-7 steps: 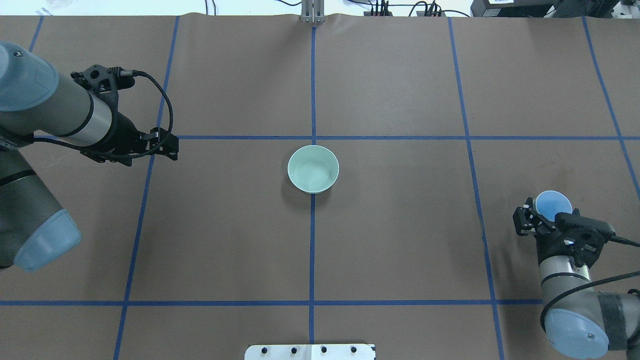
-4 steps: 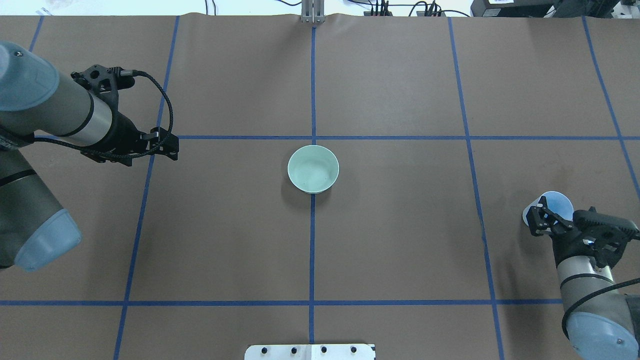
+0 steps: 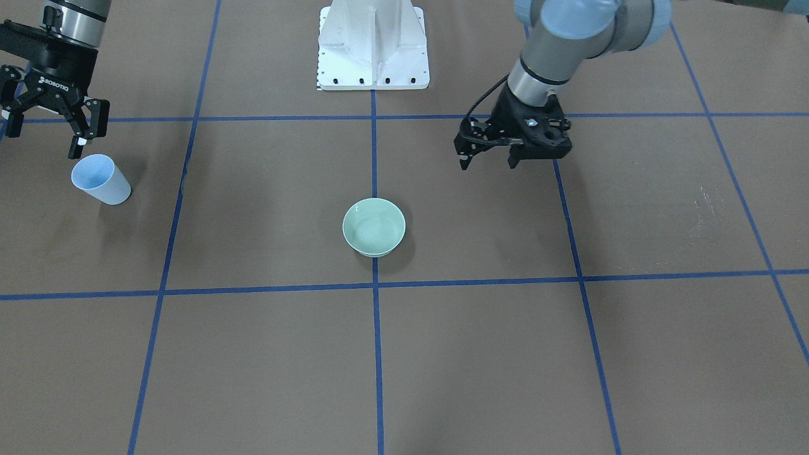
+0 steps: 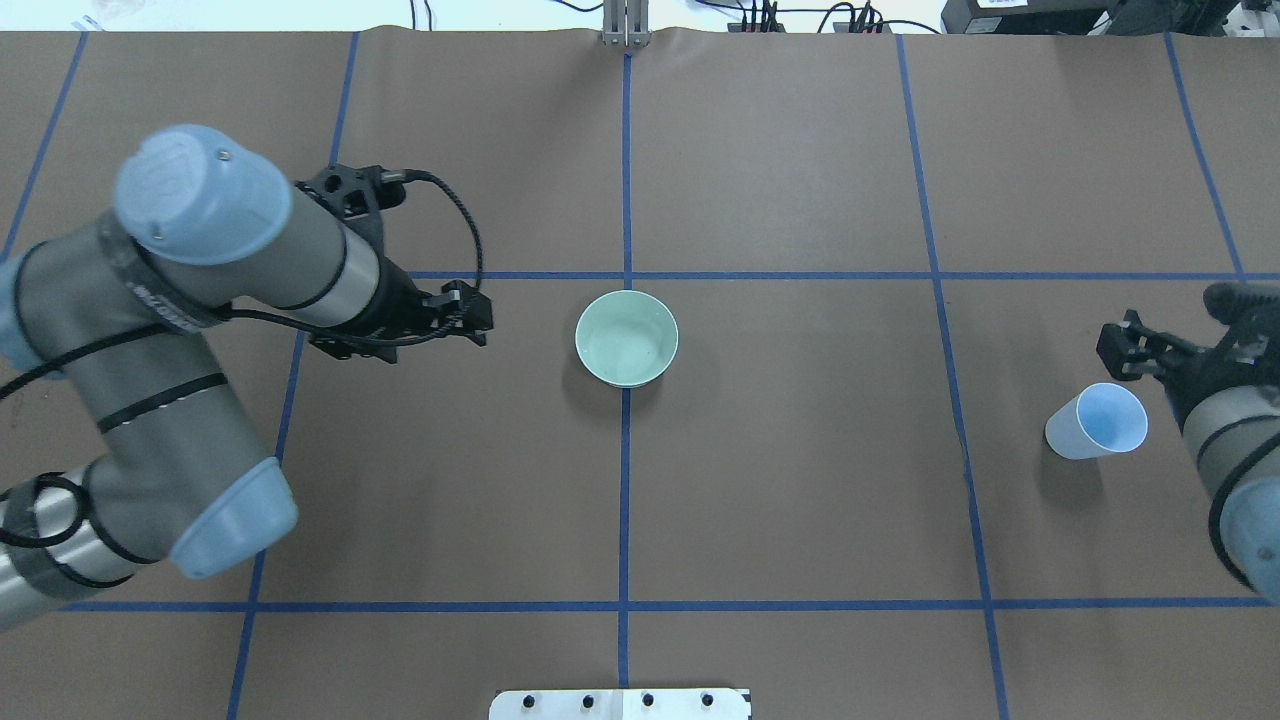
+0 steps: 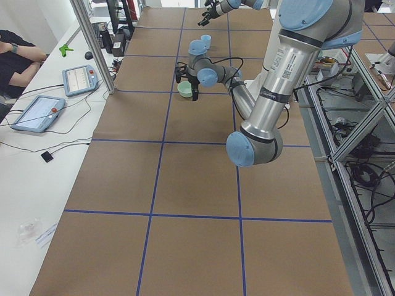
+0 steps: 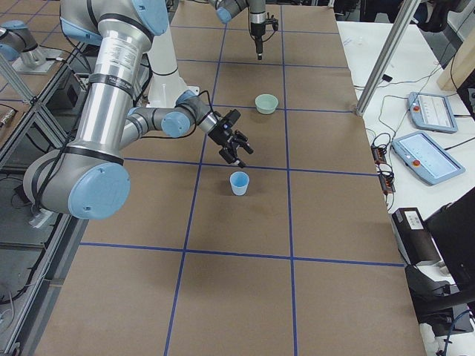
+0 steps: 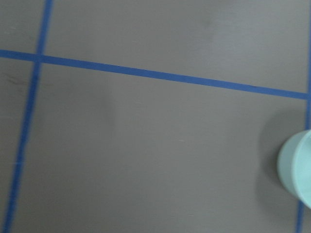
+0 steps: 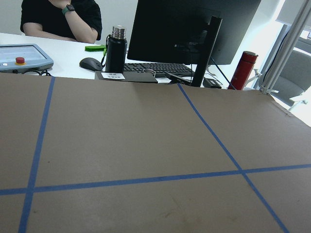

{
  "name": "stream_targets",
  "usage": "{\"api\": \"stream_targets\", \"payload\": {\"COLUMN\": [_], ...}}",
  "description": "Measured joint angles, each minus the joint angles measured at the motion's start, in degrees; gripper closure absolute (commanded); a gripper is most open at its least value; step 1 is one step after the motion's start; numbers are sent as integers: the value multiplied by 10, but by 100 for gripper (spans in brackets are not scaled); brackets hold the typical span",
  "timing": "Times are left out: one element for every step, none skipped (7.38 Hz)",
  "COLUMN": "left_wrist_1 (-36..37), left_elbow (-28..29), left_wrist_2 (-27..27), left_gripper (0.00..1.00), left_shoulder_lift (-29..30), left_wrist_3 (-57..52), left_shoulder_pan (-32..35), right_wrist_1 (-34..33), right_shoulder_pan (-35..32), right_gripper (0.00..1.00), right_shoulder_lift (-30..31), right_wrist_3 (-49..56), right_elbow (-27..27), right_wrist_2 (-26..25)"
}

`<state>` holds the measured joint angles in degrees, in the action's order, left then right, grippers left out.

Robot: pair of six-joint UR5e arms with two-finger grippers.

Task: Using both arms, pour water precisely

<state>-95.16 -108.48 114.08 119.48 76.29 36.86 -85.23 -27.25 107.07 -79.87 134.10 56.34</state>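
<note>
Right hand (image 3: 47,131) had released and drawn off the blue cup (image 3: 101,180), fingers spread, cup upright just beside it on the counter (image 3: 253,354), left hand (image 3: 488,162) moved nearer the central green bowl (image 3: 373,226), open-fingered, empty.

The left gripper (image 4: 486,322) now hangs closer to the bowl (image 4: 627,338), and the right gripper (image 4: 1114,352) no longer straddles the cup (image 4: 1095,422).

left arm (image 4: 320,270), right arm (image 4: 1225,430): grey tubes, pale blue caps (image 4: 190,195) | left end effector (image 3: 486,163): black, black cable (image 4: 472,225) | right end effector (image 3: 43,136): black, white word, maybe ROBOTIQ
</note>
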Motion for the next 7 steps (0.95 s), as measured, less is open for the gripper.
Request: {"api": "stream_targets", "payload": {"left_wrist_1": [0, -5, -28, -66, -96, -111, -119], "left_elbow": [44, 96, 151, 198, 231, 252, 267], "left_wrist_2": [-6, -9, -10, -10, -10, -10, -10], "left_gripper": [0, 0, 0, 0, 1, 8, 19], "left_shoulder_lift": [51, 95, 127, 141, 147, 149, 151], "left_wrist_3": [22, 33, 37, 38, 38, 36, 34], "left_shoulder_pan": [-13, -20, -23, -24, -25, -26, -28], "right_wrist_1": [0, 0, -1, -1, -1, -1, -2], "right_shoulder_pan": [-78, -165, -253, -328, -384, -428, -460], "right_gripper": [0, 1, 1, 0, 0, 0, 1], "right_shoulder_lift": [-37, -74, -110, -138, -154, -167, -182], "right_wrist_3": [102, 203, 296, 378, 451, 511, 545], "right_elbow": [-1, -16, -50, -91, -131, -172, -210], "right_wrist_2": [87, 196, 317, 426, 511, 585, 651]}}
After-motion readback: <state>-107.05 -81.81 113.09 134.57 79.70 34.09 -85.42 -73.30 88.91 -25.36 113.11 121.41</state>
